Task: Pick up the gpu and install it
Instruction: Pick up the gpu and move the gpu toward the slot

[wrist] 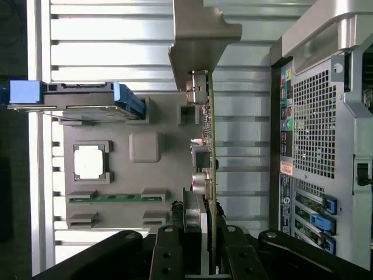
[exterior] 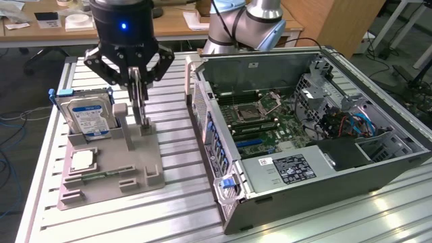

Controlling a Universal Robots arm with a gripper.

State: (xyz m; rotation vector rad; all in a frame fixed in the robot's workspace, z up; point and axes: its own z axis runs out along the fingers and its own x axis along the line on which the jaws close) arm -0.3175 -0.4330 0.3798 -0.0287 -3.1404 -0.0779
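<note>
Soft, even room light fills the exterior view, with pale glare on the table (exterior: 381,215) at that view's right and shadow inside the case (exterior: 337,154). In the wrist view the table slats wash out near white, while the gripper (wrist: 204,236) reads almost black.

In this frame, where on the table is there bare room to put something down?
Bare table runs between the grey fixture and the computer case, and along the near edge in front of the fixture. Crowded: the fixture's far end, where the gripper is closed on the gpu beside the hard drive.
</note>
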